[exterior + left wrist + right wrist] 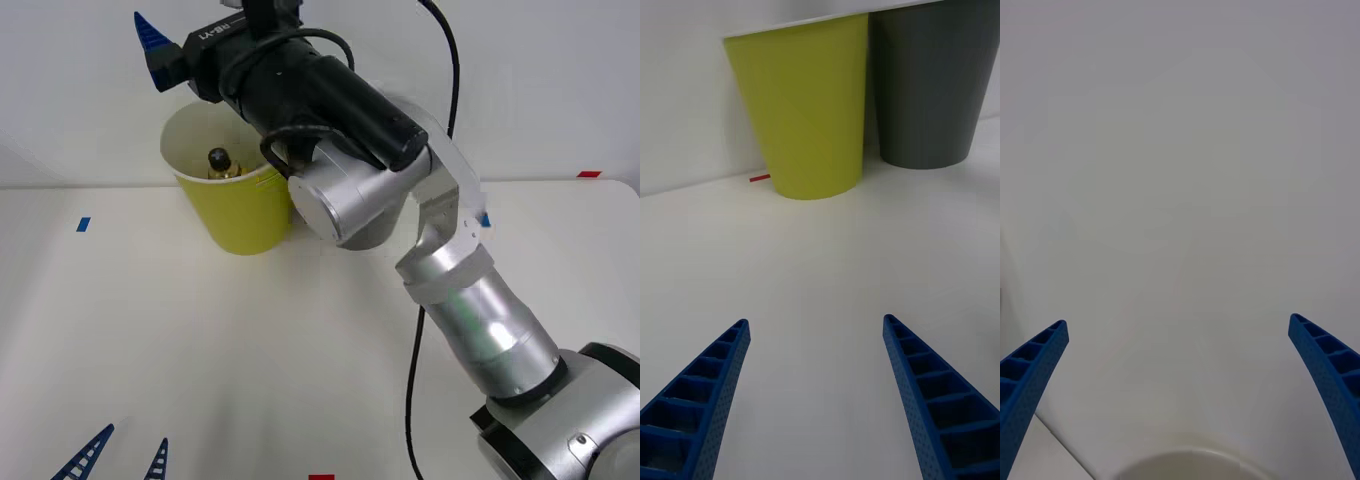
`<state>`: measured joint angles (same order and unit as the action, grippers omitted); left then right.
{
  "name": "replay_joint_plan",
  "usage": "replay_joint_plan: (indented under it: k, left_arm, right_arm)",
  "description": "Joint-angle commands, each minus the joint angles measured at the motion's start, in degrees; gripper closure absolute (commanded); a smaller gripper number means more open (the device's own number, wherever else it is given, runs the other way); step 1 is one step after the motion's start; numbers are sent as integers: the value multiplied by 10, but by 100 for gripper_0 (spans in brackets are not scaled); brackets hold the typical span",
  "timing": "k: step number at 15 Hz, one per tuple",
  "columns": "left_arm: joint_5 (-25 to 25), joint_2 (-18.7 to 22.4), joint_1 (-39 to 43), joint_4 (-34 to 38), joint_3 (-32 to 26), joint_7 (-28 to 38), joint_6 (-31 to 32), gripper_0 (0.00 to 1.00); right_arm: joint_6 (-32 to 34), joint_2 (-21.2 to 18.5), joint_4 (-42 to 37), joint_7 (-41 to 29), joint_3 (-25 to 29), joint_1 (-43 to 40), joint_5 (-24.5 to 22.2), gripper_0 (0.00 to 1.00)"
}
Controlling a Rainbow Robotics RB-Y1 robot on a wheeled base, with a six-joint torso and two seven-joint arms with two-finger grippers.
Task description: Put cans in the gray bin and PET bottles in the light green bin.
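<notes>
Bottle (pixel 219 163) sits inside light green bin (pixel 243 222), below open right gripper (pixel 152 45).

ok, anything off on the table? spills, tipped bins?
Nothing stands out. The bottle sits inside the light green bin, both bins upright. Right gripper above it, left gripper low near the table edge, both open.

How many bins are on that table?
2. The light green bin stands at the table's far side with a bottle inside; the gray bin stands right beside it, behind the robot's right arm in the front view.
</notes>
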<state>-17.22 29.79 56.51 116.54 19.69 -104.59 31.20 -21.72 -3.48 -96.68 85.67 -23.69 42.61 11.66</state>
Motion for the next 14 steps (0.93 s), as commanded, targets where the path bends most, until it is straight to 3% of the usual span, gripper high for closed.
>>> replay_joint_plan:
  k: [1, 5, 10, 14]
  left_arm:
    - [0, 0, 0, 0, 0, 0, 0, 40]
    - [0, 0, 0, 0, 0, 0, 0, 40]
    - [0, 0, 0, 0, 0, 0, 0, 40]
    - [0, 0, 0, 0, 0, 0, 0, 40]
  right_arm:
    - [0, -50, -91, -4, -20, -91, 6, 0]
    - [1, -89, -182, -6, -20, -204, -4, 0]
    - [11, -174, -316, -18, -12, -369, -27, 0]
    - [33, -193, -351, -19, -9, -442, -60, 0]
